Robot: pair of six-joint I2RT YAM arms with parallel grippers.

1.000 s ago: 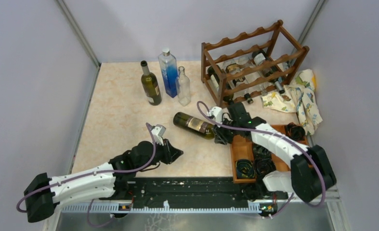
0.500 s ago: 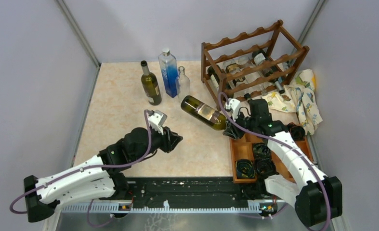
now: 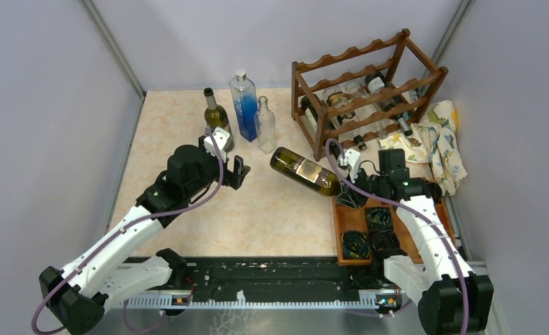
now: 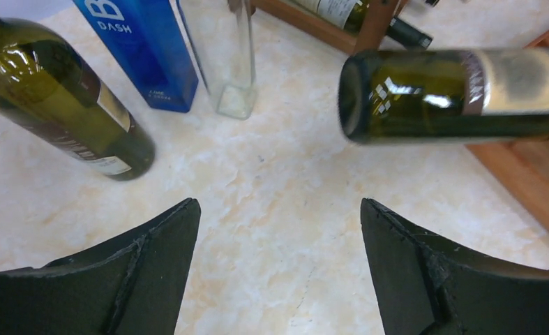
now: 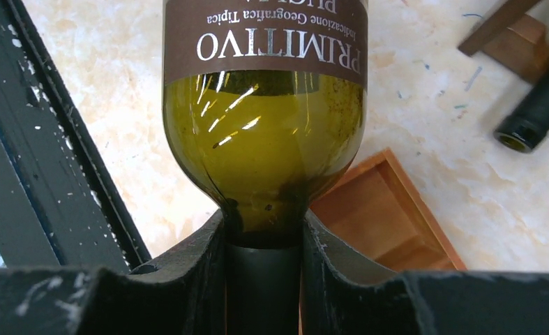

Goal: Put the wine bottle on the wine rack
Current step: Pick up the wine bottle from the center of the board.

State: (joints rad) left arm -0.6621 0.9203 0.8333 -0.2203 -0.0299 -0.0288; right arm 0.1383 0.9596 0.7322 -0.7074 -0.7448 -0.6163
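We find the wine bottle (image 3: 306, 171) aloft before the wine rack (image 3: 369, 94), neck clamped in the right jaws; left jaws open, empty; next, we judge, lining it up with the rack.

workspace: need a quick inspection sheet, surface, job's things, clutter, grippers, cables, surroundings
surface: beige marbled tabletop, a few small blue marks near the rack
job's things: wine bottle held on its side, appears lifted, base toward the standing bottles; wine rack at the back right, several bottles already in it
clutter: green bottle, blue bottle and clear bottle standing at the back; patterned cloth beside the rack; wooden compartment tray with dark coiled items
grippers: left gripper open, empty; right gripper shut on the wine bottle's neck
cables: purple cables run along both arms
surroundings: plain grey walls; black rail at the near edge
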